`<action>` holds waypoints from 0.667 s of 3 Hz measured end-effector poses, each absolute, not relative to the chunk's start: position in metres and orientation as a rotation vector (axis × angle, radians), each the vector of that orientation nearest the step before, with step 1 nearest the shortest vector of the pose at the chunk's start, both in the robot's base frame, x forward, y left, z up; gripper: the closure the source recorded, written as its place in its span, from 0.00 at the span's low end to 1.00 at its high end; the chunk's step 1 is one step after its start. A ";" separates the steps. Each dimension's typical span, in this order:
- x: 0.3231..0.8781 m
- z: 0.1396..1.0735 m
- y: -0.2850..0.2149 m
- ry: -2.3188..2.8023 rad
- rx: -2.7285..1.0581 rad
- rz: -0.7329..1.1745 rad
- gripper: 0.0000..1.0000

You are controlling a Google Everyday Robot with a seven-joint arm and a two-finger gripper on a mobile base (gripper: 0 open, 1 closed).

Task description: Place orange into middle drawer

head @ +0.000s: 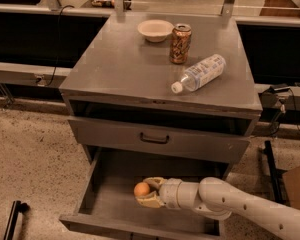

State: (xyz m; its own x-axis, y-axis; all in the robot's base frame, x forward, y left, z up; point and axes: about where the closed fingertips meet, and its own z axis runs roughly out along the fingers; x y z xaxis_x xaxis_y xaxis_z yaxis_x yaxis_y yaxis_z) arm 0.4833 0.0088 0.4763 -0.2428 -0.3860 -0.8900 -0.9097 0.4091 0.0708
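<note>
The orange (141,189) is a small round fruit held between the cream fingers (149,200) of my gripper (144,191). The gripper is shut on it, inside the open grey drawer (102,200), just above the flat floor near its middle. My white arm (240,204) reaches in from the lower right. The drawer is pulled out below a shut drawer front with a black handle (154,138).
On the cabinet top (115,69) stand a cream bowl (155,30), an orange-brown can (180,44) and a plastic bottle (199,73) lying on its side. The drawer's side walls and front edge (135,228) surround the gripper. Speckled floor lies to the left.
</note>
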 end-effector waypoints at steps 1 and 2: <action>0.495 0.464 0.031 1.803 -1.154 0.710 1.00; 0.519 0.450 0.046 1.803 -1.140 0.652 0.82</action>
